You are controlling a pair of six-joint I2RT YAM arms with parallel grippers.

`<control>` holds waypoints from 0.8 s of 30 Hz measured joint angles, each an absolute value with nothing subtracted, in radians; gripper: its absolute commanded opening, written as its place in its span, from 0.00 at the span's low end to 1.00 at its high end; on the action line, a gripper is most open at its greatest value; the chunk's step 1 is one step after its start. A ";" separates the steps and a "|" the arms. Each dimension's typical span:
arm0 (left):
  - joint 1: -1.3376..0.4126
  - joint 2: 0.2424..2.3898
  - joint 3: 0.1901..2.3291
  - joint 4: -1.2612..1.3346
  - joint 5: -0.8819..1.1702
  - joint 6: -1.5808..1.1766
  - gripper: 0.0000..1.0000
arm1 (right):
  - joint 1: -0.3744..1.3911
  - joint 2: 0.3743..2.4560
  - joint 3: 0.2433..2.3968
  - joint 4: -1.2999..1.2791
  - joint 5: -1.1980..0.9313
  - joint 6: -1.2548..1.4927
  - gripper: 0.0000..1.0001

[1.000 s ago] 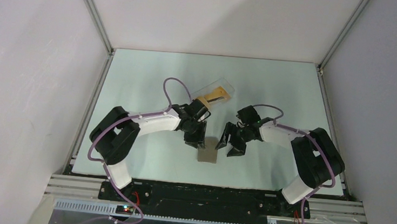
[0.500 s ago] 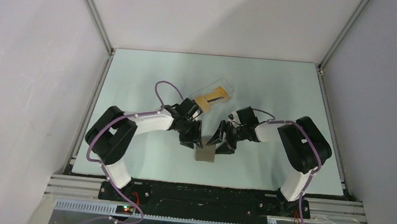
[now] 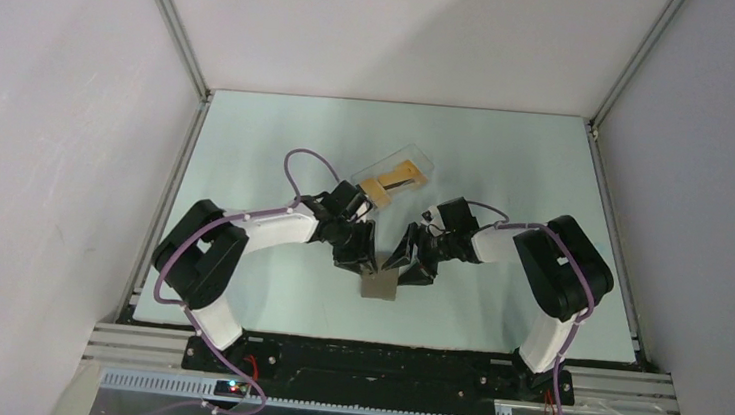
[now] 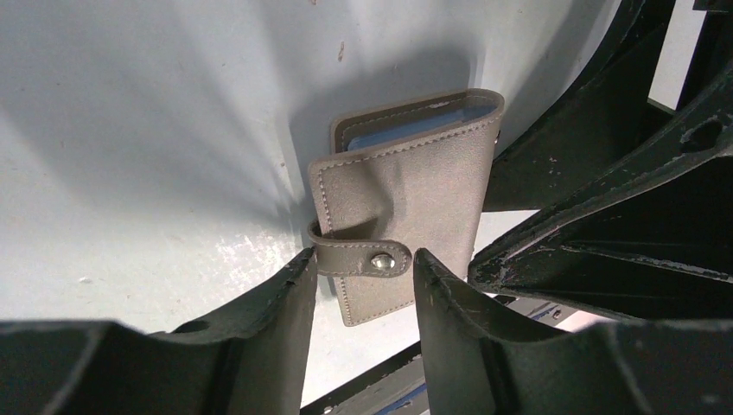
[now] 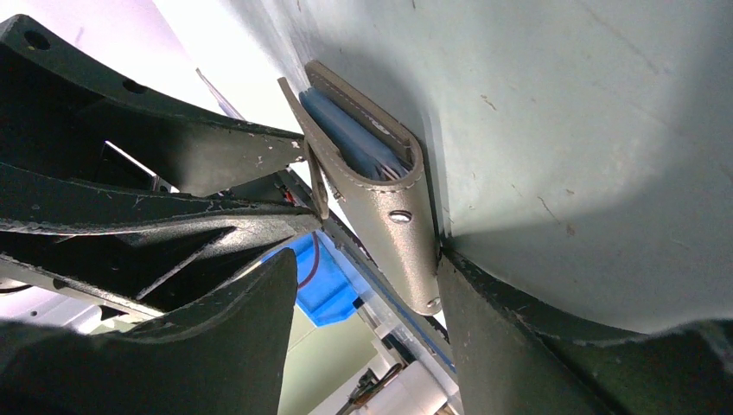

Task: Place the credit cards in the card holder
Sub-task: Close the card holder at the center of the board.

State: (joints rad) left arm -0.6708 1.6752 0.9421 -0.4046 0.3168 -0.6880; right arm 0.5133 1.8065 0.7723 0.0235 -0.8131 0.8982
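Card holder: I see it lying folded on the table, between the two arms and nearer their bases than the far edge. Blue lining shows between its covers.
Strap: the strap is unsnapped, standing off the cover.
Left gripper: my left gripper is at the holder's left edge. Its jaws are parted and the strap lies between the tips. From this angle I cannot tell whether they press on it.
Right gripper: my right gripper has its jaws apart around the holder's folded edge. One finger is against that edge and the other stands clear, so nothing is gripped.
Credit cards: the orange-gold credit cards, one with a dark stripe, lie within the clear plastic box.
Box position: beyond the left gripper, apart from the holder.
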 measured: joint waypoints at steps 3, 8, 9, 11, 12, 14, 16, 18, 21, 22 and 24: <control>-0.671 1.675 0.939 -0.403 0.316 -0.688 0.48 | 0.513 1.808 0.772 0.026 -0.815 0.898 0.65; -0.671 1.675 0.933 -0.398 0.310 -0.688 0.49 | 0.513 1.810 0.772 0.029 -0.817 0.898 0.65; -0.671 1.675 0.932 -0.397 0.309 -0.688 0.50 | 0.513 1.810 0.772 0.030 -0.818 0.898 0.65; -0.671 1.674 0.930 -0.393 0.309 -0.689 0.50 | 0.514 1.810 0.772 0.030 -0.818 0.898 0.62; -0.671 1.672 0.929 -0.390 0.309 -0.690 0.50 | 0.514 1.810 0.772 0.030 -0.816 0.897 0.60; -0.671 1.668 0.928 -0.385 0.310 -0.692 0.49 | 0.516 1.812 0.772 0.029 -0.809 0.897 0.59; -0.666 1.666 0.928 -0.375 0.311 -0.699 0.48 | 0.518 1.814 0.774 0.024 -0.803 0.897 0.59; -0.662 1.666 0.928 -0.373 0.309 -0.707 0.48 | 0.521 1.819 0.782 0.015 -0.799 0.897 0.60; -0.659 1.666 0.928 -0.370 0.293 -0.708 0.45 | 0.533 1.827 0.807 -0.007 -0.788 0.896 0.61; -0.658 1.667 0.927 -0.368 0.289 -0.708 0.42 | 0.538 1.829 0.814 -0.012 -0.781 0.894 0.60; -0.657 1.672 0.925 -0.366 0.289 -0.709 0.34 | 0.549 1.831 0.824 -0.014 -0.770 0.891 0.57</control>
State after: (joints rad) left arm -0.6575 1.6722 0.9249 -0.3660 0.2893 -0.7086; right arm 0.5488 1.8313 0.8242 -0.0135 -0.7700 0.8913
